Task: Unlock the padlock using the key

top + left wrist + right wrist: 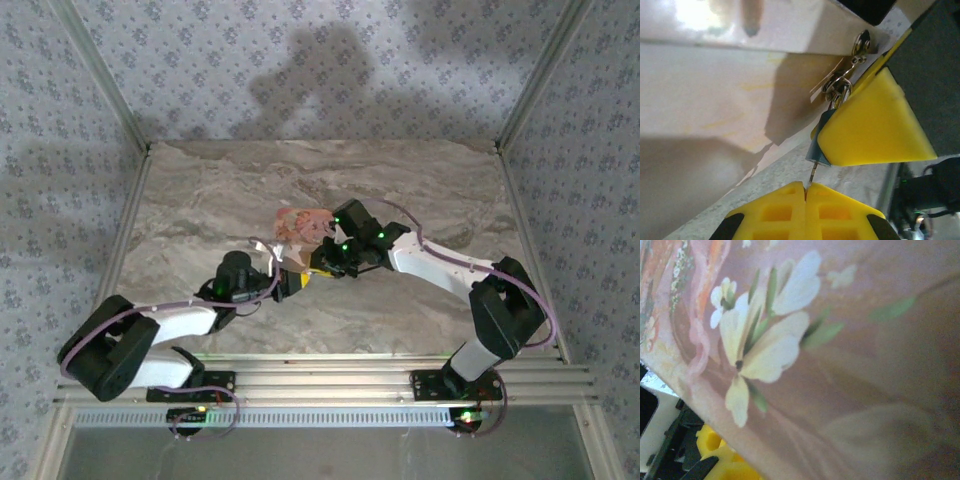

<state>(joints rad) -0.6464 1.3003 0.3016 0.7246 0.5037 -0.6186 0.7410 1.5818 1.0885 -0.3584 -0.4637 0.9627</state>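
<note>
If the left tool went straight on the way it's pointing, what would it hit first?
Likely the blue padlock, just ahead of the key pinched in the left tool; depth is hard to judge.

Nothing legible here: no words, labels, brand marks, numbers or signs can be read in any view (the box (840, 340) bears only a printed picture of pale flowers and green leaves on pink, with no lettering that can be made out).
</note>
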